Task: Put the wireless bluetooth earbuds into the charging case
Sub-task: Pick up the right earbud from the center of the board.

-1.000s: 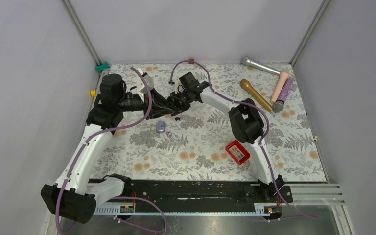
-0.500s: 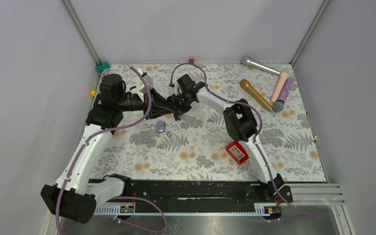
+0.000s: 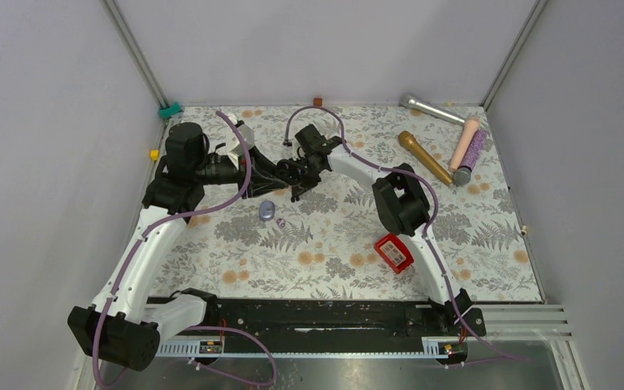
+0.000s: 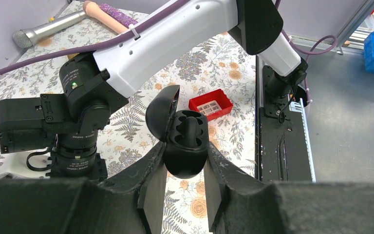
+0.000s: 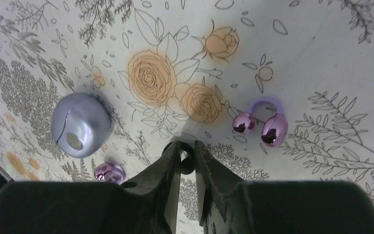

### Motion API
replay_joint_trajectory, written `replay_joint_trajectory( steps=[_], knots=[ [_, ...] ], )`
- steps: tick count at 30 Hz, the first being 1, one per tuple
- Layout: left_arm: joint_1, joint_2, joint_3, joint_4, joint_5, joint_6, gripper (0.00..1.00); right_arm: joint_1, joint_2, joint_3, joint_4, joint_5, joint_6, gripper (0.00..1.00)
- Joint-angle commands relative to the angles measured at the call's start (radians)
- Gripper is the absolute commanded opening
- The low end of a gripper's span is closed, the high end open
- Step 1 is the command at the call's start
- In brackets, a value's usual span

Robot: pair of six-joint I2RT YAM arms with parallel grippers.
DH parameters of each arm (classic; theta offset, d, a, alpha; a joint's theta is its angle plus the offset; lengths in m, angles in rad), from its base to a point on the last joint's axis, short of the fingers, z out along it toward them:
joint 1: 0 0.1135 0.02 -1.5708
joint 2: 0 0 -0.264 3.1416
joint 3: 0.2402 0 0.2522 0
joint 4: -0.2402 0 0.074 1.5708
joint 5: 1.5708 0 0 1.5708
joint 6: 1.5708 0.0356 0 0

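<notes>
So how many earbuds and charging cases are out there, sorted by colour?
purple earbuds: 2
black earbud: 1 visible, on the table between the right gripper's open fingers
purple case: 1
black case: 1, open, held by the left gripper
total: 5

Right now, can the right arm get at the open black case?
Probably yes: the left gripper holds the black case with its lid swung back, and the right gripper, open around a black earbud, sits well below the case, down at the table.
</notes>
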Motion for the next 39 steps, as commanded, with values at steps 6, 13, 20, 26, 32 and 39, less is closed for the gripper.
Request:
replay_joint_trajectory(
  steps=[6, 13, 20, 26, 32, 39],
  knots=[
    [0.005, -0.021, -0.001, 0.046, 0.046, 0.004, 0.0, 0.01, -0.073, -0.072, -0.021, -0.069, -0.007, 0.24],
    [0.006, -0.018, -0.001, 0.045, 0.047, 0.004, 0.0, 0.009, -0.084, -0.111, 0.004, -0.133, -0.008, 0.25],
    [0.005, -0.017, 0.0, 0.044, 0.051, 0.005, 0.0, 0.01, -0.14, -0.18, 0.047, -0.18, -0.022, 0.26],
    [0.005, -0.019, -0.001, 0.043, 0.051, 0.005, 0.0, 0.009, -0.163, -0.23, 0.083, -0.224, -0.019, 0.26],
    [0.006, -0.017, -0.002, 0.044, 0.053, 0.007, 0.0, 0.01, -0.188, -0.281, 0.156, -0.274, -0.015, 0.17],
    [0.005, -0.015, -0.008, 0.043, 0.051, 0.009, 0.0, 0.008, -0.243, -0.307, 0.183, -0.301, -0.046, 0.1]
  ],
)
